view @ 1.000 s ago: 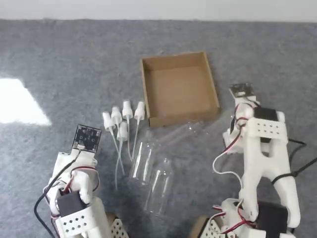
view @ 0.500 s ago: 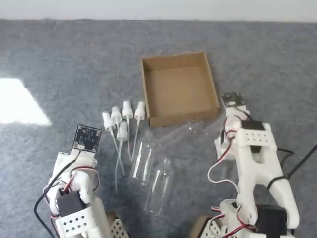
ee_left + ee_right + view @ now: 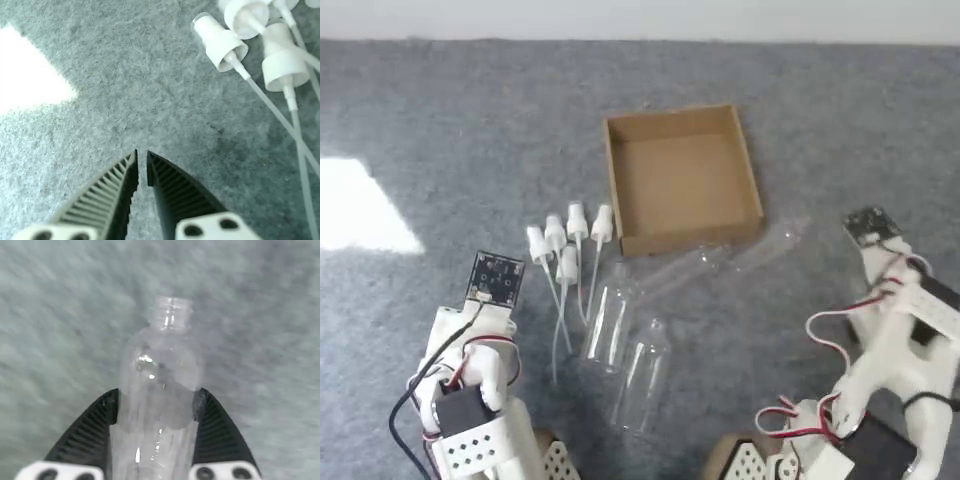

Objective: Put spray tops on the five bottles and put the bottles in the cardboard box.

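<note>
Grey felt-covered desk [image 3: 440,120]. The cardboard box [image 3: 682,178] sits at far centre, open side up. Just left of its near-left corner we note five white spray tops [image 3: 577,220] lying in a tight cluster, heads toward the far side, with their thin dip tubes trailing toward us. Near of the box, two clear bottles [image 3: 607,322] lie side by side on the desk, uncapped, necks pointing far. A third bottle [image 3: 692,265] lies along the box's near wall, just beside it. The left arm [image 3: 470,400] rests at near left, well apart from the box. The left jaws point down at bare desk with only a narrow slit between them and nothing in it; the spray tops are just to their right. The right arm [image 3: 895,340] stands at near right. The right jaws are clamped on the body of a held bottle [image 3: 160,385], one jaw on each side, its open neck pointing away from the wrist. A bright light patch [image 3: 360,205] lies on the desk at far left.
</note>
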Controlling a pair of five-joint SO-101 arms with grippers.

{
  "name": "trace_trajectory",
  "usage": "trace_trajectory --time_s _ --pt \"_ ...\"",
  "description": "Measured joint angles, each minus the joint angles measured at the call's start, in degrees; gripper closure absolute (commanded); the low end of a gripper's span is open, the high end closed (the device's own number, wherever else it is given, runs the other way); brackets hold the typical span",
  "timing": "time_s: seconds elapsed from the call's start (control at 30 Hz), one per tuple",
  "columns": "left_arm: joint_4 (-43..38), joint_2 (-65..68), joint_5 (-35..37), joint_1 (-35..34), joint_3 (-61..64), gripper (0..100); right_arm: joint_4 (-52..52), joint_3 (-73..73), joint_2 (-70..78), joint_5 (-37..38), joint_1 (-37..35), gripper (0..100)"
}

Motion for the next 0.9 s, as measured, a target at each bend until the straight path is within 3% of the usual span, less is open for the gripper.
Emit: trace_trajectory --time_s 0.13,0.5,0.63,0.83,0.9 --pt "-1.7 0.0 -0.4 -0.7 0.0 97 -2.5 0.0 0.0 8.8 4.6 98.2" --pt "3.7 4.7 -7.7 -2.2 -18.7 97 -3.7 3.1 -0.8 9.9 7.6 98.2" --pt "4.8 19.9 -3.8 -2.1 -33.6 97 -4.8 3.4 -0.9 9.9 7.6 98.2" --pt "16.6 55.0 2.3 -1.8 -65.1 97 -8.8 6.1 -2.0 9.9 7.5 98.2" --pt "17.2 65.7 6.6 -0.1 -71.8 97 -9.1 6.2 -2.0 9.9 7.5 98.2"
